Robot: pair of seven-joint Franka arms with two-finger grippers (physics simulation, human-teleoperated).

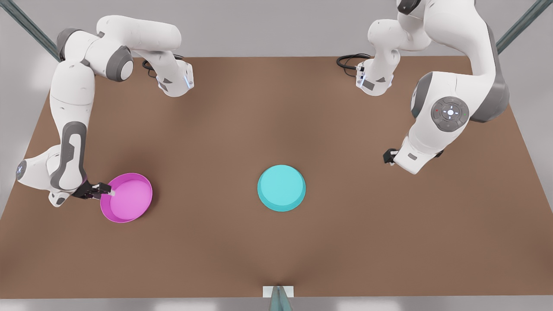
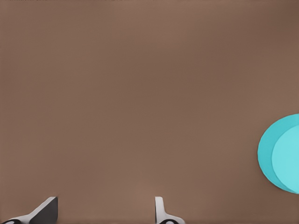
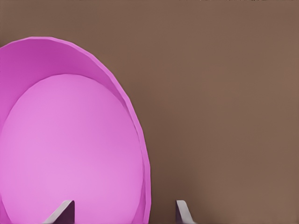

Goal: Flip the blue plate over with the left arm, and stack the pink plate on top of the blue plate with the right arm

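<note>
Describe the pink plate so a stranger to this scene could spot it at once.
Start at the brown table and go to its left side in the front view, about midway front to back. There the pink plate sits open side up, the right gripper straddling its rim. The only other dish, the blue plate, lies mid-table, upside down.

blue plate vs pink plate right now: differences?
The blue plate lies upside down, flat base up; the pink plate sits rim up, hollow showing.
The blue plate sits mid-table with no gripper near it; the pink plate has the right gripper straddling its rim, fingers apart.
The left gripper waits off toward the front view's right.
Shared: round, shallow, similar size.
</note>
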